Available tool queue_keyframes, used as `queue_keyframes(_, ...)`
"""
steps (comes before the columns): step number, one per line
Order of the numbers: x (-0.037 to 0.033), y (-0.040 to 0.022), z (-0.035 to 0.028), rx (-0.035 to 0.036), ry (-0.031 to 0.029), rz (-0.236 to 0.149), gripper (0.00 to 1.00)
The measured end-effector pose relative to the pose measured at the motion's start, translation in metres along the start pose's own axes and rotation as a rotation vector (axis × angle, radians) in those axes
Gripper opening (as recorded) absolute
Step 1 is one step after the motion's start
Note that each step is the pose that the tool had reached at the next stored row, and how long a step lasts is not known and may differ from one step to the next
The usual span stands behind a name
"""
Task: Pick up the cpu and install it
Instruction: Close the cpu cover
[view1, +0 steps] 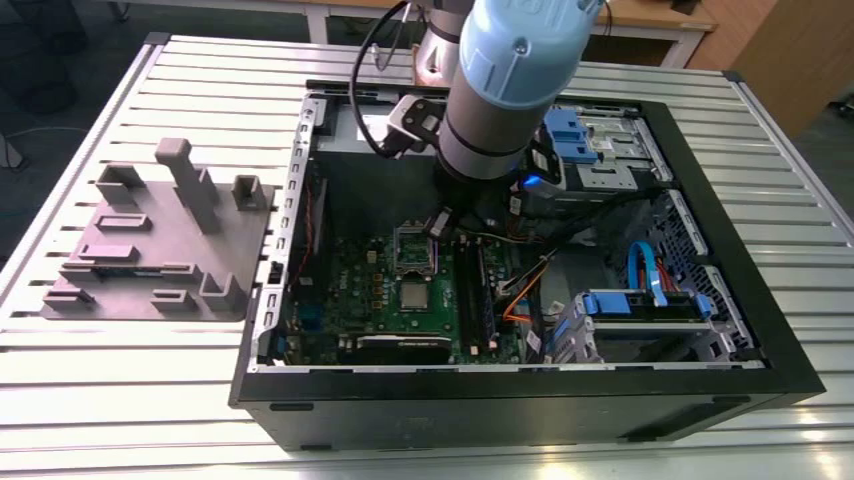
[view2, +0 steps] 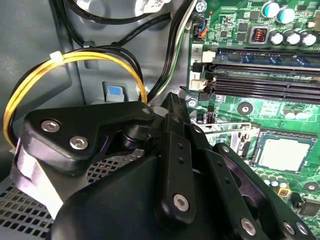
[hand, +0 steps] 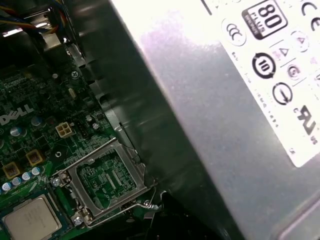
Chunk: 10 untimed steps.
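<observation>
While the hand (view1: 441, 225) hangs inside the computer case (view1: 694, 385) over the open socket frame (hand: 107, 177), its fingers are fully shut. The cpu (view1: 414, 293) lies flat on the motherboard (view1: 367, 285), apart from the hand.

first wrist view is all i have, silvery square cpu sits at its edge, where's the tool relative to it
Observer: In the exterior view the tool hangs over the open shiny metal socket frame, apart from the small silvery-grey square cpu lying flat on the green motherboard.
Operator: anything outside the case
Observer: A large grey plastic plate with upright blocks lies on the slatted metal table, at the exterior view's left of the black computer case.
Operator: anything near the tool's body
Observer: In the second wrist view, a looped yellow cable curves beside it.
</observation>
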<state>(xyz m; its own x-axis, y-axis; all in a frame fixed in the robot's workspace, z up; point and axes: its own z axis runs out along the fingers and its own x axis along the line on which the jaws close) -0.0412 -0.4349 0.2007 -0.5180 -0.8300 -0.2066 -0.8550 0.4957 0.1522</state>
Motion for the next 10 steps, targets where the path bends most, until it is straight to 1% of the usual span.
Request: queue_keyframes(10,0.0023,0.0013,0.0046,0.0000,0.0002,0.000,0.10)
